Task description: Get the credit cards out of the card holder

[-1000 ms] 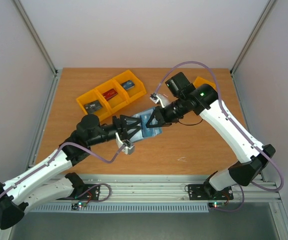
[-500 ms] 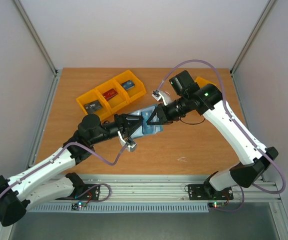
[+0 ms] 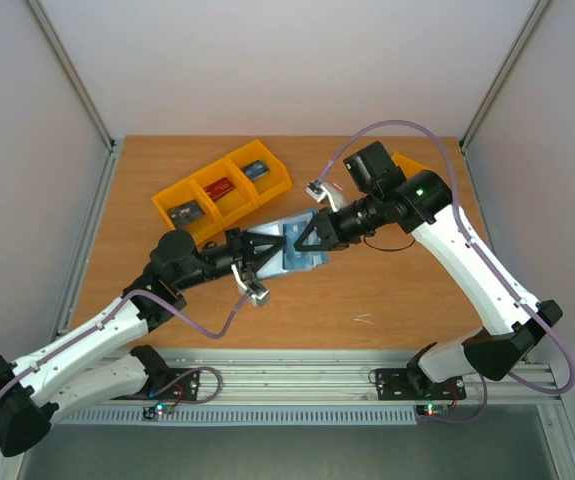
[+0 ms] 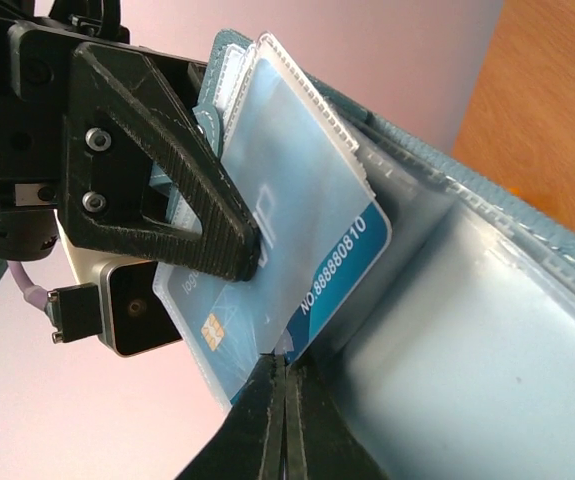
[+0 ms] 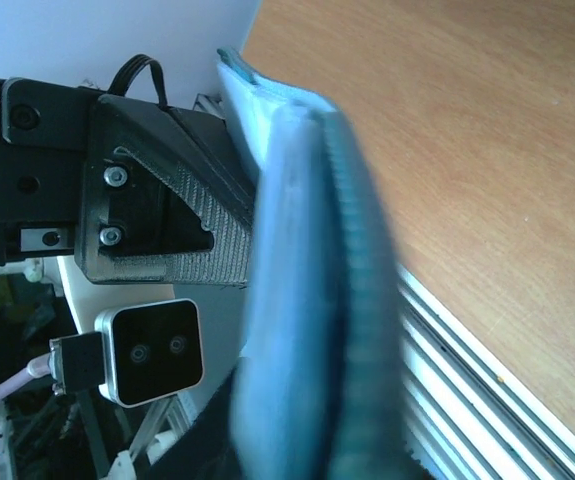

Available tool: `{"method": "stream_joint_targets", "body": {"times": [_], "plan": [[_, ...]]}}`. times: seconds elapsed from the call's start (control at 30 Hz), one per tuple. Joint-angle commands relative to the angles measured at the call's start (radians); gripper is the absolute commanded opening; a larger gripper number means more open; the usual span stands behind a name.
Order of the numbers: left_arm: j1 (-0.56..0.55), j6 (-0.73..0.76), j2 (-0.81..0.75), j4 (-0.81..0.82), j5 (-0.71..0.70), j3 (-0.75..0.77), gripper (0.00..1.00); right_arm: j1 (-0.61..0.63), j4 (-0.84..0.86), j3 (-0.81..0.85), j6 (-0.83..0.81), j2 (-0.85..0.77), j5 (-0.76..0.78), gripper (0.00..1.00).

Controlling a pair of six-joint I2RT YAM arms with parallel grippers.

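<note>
The blue-teal card holder [image 3: 299, 256] hangs open above the table between both grippers. My right gripper [image 3: 307, 239] is shut on one flap; in the right wrist view the card holder [image 5: 317, 300] is blurred and hides most of my fingers. My left gripper [image 4: 287, 372] is shut on the lower edge of a blue credit card [image 4: 329, 268] with a chip and a printed number. The card sticks partly out of a clear pocket of the card holder [image 4: 512, 330]. A right finger [image 4: 157, 170] presses on the face of the card. In the top view the left gripper [image 3: 269, 247] is just left of the card holder.
An orange three-compartment bin [image 3: 210, 203] stands at the back left with a dark grey card [image 3: 182, 213], a red card [image 3: 220, 187] and a blue card [image 3: 258, 170] in it. Another orange bin [image 3: 405, 163] shows behind the right arm. The table's front rail [image 5: 487, 370] is close below.
Both grippers and the card holder have risen slightly. The right wrist has swung a little to the right. The left gripper has shut and the right one has opened slightly.
</note>
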Motion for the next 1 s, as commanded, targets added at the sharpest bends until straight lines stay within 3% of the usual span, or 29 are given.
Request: {"method": "stream_joint_targets", "body": {"times": [0.0, 0.03, 0.13, 0.43, 0.6, 0.77, 0.97], "plan": [[-0.007, -0.015, -0.021, 0.068, 0.026, -0.016, 0.0, 0.03, 0.051, -0.008, -0.013, -0.019, -0.099, 0.32], [-0.007, -0.018, -0.031, 0.059, 0.019, -0.014, 0.0, 0.025, 0.048, -0.007, -0.011, -0.023, -0.081, 0.4], [-0.007, -0.025, -0.043, 0.027, -0.009, -0.006, 0.0, 0.008, 0.057, -0.016, -0.002, -0.033, -0.077, 0.49], [-0.007, -0.009, -0.084, -0.061, -0.048, -0.009, 0.0, -0.071, 0.102, -0.069, 0.03, -0.084, -0.088, 0.53], [-0.007, 0.004, -0.092, -0.072, -0.041, -0.012, 0.0, -0.102, 0.219, -0.141, 0.111, -0.108, -0.152, 0.32], [-0.007, 0.003, -0.095, -0.077, -0.048, -0.007, 0.0, -0.106, 0.211, -0.137, 0.109, -0.101, -0.133, 0.02], [-0.008, 0.002, -0.12, -0.135, -0.088, -0.006, 0.0, -0.183, 0.181, -0.158, 0.107, -0.126, -0.128, 0.01]]}}
